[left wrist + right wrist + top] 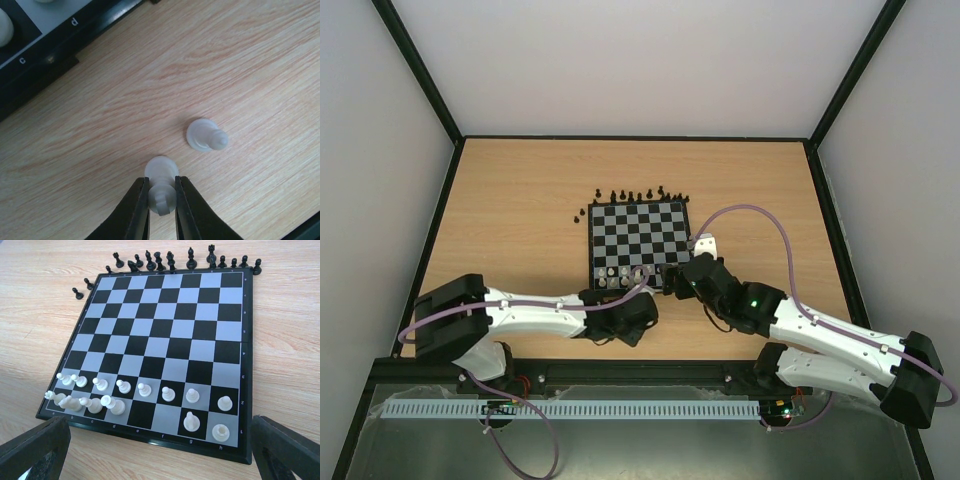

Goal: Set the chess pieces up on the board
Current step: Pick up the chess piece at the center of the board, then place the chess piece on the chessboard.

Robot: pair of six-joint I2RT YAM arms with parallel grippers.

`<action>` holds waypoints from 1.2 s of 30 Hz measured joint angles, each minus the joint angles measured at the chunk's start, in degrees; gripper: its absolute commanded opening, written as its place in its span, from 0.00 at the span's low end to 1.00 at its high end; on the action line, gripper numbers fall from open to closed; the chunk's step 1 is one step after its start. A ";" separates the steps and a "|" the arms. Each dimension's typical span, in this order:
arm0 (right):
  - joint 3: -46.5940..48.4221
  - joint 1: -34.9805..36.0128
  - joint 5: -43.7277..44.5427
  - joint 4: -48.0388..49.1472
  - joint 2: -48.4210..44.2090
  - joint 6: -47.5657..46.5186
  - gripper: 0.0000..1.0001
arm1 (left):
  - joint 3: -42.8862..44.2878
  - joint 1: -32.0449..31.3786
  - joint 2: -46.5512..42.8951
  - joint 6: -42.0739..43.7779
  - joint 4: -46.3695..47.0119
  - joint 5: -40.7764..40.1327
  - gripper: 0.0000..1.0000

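Note:
The board (165, 347) lies mid-table, also in the top view (638, 232). Whitish pieces (145, 390) fill its near two rows, except two bare squares in the nearest row. Black pieces (170, 260) stand off the board along its far edge (638, 195). My left gripper (161, 182) is shut on a whitish piece (161, 171) upright just above or on the wood in front of the board. A second whitish piece (206, 136) stands upright to its right. My right gripper (160, 445) is open and empty at the board's near edge.
The board's near border (45, 60) with letters c and d is at the upper left of the left wrist view. Both grippers (642, 300) (672, 280) sit close together at the board's near edge. Dark rails edge the table (520, 200).

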 measured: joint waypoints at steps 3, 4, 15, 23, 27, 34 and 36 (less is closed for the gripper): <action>0.00 0.00 -0.02 0.02 -0.09 0.00 0.99 | 0.31 0.11 0.26 0.20 0.15 -0.07 0.12; 0.00 0.00 -0.02 0.02 -0.11 0.00 0.99 | 0.44 0.22 0.35 0.20 0.09 -0.11 0.11; 0.04 -0.13 0.33 0.22 -0.48 0.15 0.99 | 7.67 2.62 0.39 2.73 -4.72 -1.51 0.11; 0.04 -0.17 2.01 -0.57 -2.38 0.24 0.98 | 12.02 8.24 1.73 7.17 -5.33 -1.73 0.11; 0.04 -0.17 3.17 -0.96 -4.42 0.26 0.99 | 14.56 9.75 4.48 9.29 -4.98 -1.53 0.11; 0.02 -0.57 5.75 -2.51 -6.19 0.66 0.99 | 19.23 11.23 10.34 12.11 -4.87 -1.14 0.11; 0.00 -0.76 6.56 -3.23 -6.27 0.92 0.99 | 20.24 11.67 11.78 12.59 -4.96 -1.18 0.11</action>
